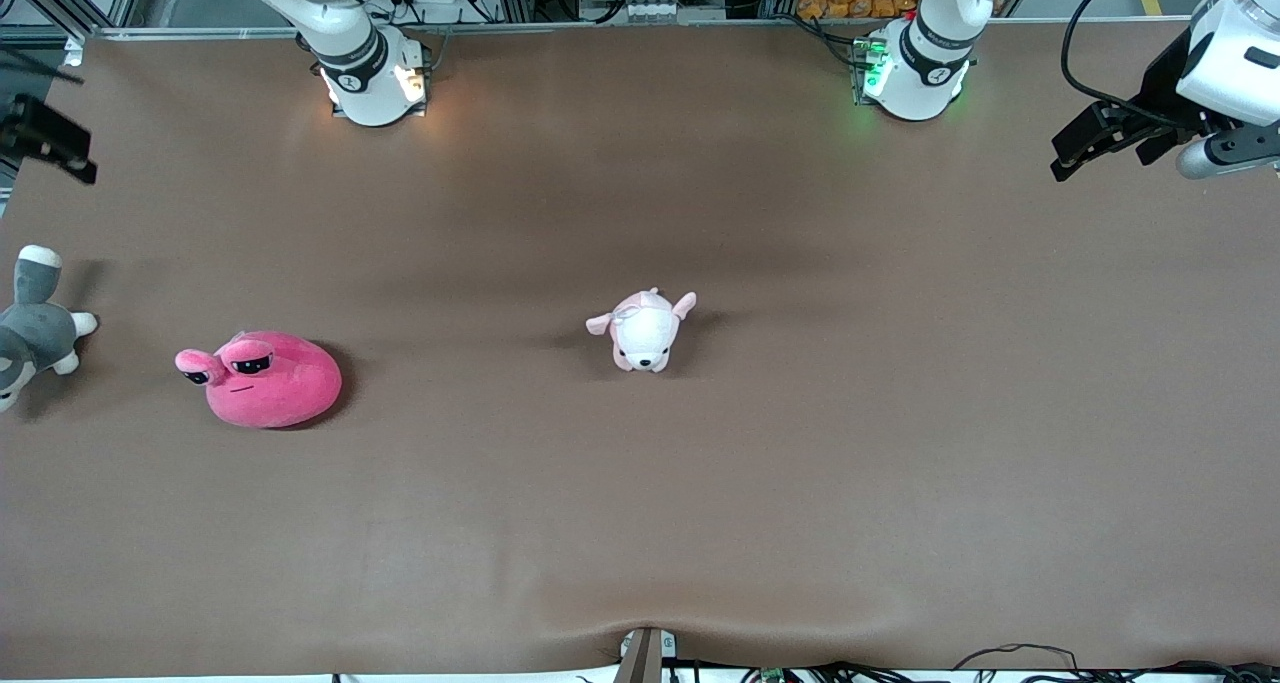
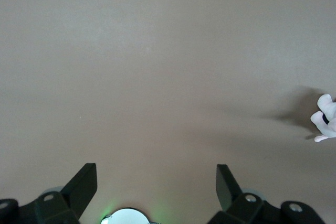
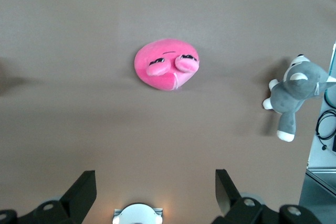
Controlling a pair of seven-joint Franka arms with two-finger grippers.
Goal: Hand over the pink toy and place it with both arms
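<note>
while the hot-pink rounded plush blob [image 1: 262, 381] sits untouched toward the right arm's end of the brown table [image 1: 800, 463], i see both pincers spread. from that blob, the left gripper [image 1: 1075, 153] hangs well apart and the right gripper [image 3: 155, 192] hovers nearer, over bare table.

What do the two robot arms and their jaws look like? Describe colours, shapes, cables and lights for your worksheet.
Both arms are glossy white with rounded joints and black bands near the base. The right arm has a warm white light at its base, and the left arm has a green one. A black cable loops to the left gripper, which is black and angular with two tapered jaws. The right gripper matches it.
</note>
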